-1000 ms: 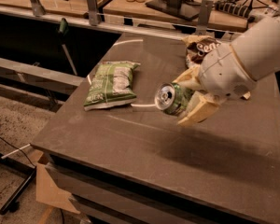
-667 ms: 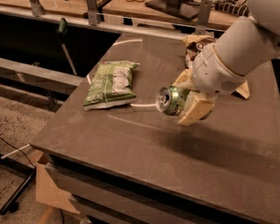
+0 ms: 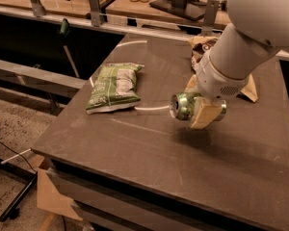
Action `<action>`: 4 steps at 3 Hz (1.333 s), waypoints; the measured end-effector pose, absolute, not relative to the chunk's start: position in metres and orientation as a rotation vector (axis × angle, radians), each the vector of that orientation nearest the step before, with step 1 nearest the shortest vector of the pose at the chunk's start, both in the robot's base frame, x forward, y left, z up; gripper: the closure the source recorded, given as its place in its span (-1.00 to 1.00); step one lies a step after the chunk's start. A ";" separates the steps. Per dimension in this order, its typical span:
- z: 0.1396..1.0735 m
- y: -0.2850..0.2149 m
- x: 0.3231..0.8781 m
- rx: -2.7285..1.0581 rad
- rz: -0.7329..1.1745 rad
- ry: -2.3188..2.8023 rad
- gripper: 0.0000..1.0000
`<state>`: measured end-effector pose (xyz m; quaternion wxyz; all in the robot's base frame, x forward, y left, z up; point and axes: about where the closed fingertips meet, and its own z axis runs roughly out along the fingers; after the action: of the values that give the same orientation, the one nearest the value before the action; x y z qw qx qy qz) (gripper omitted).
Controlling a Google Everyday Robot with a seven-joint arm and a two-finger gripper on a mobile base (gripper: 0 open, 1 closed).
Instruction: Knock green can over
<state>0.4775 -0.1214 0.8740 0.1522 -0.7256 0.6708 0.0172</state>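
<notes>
The green can point(image 3: 185, 105) is held on its side a little above the dark table point(image 3: 135, 143), its silver top facing left toward the camera. My gripper point(image 3: 198, 105) is starting to open around the can, one pale finger point(image 3: 204, 115) in front of it and the other behind. The white arm reaches in from the upper right and hides the can's middle.
A flat green-and-white chip bag point(image 3: 113, 86) lies on the table left of the can. A brown snack bag point(image 3: 202, 47) lies behind the arm, partly hidden. The table's front and left edges drop to the floor. A railing with posts runs behind the table.
The arm has lowered and swung slightly, with the can still on its side in the fingers. The chip bag has not moved.
</notes>
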 end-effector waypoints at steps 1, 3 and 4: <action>0.861 -0.126 0.478 -2.090 0.022 1.969 0.20; 0.851 -0.129 0.480 -2.084 -0.006 1.997 -0.76; 0.851 -0.128 0.480 -2.077 -0.003 1.993 -1.00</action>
<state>0.4798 -0.1278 0.8511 0.1309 -0.7154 0.6864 -0.0009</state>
